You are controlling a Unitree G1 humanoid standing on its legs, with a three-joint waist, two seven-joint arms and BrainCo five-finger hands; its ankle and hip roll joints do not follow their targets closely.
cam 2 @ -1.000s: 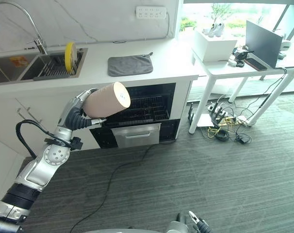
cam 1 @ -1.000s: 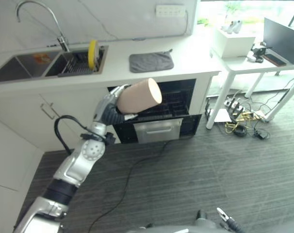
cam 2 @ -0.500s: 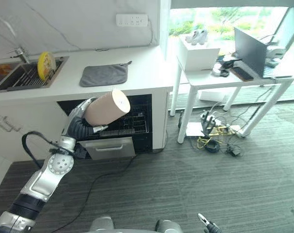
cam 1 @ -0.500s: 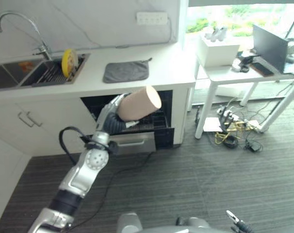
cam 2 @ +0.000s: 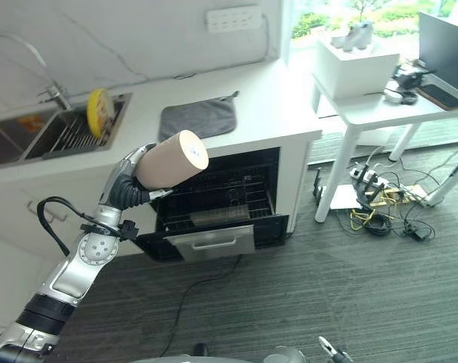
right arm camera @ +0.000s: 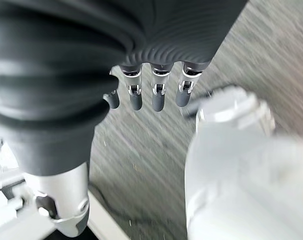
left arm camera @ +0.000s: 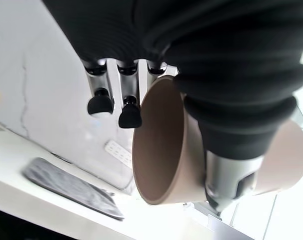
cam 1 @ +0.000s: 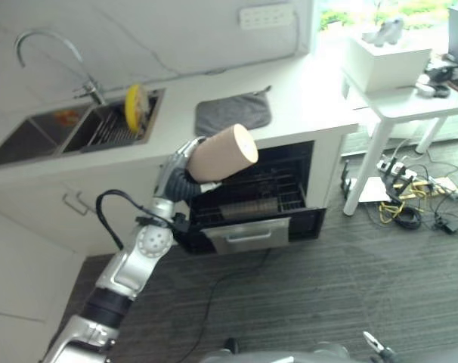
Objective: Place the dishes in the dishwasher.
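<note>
Tan and matte, the cup [cam 1: 221, 152] sits in the left hand [cam 1: 177, 162], tipped on its side with its flat base pointing away from the wrist; in the left wrist view the thumb [left arm camera: 226, 165] lies across the outer wall while the fingers [left arm camera: 130, 116] reach past the rim, so the hand is closed around it. Just beyond and below the hand stands the open dishwasher [cam 2: 221, 203] with its wire rack [cam 1: 252, 198]. The cup looks rigid and light, probably smooth enough to slip, and breakable if ceramic; a hold on the wall near the rim seems soundest. Loosely extended fingers mark the right hand [right arm camera: 154, 92], holding nothing above the floor.
</note>
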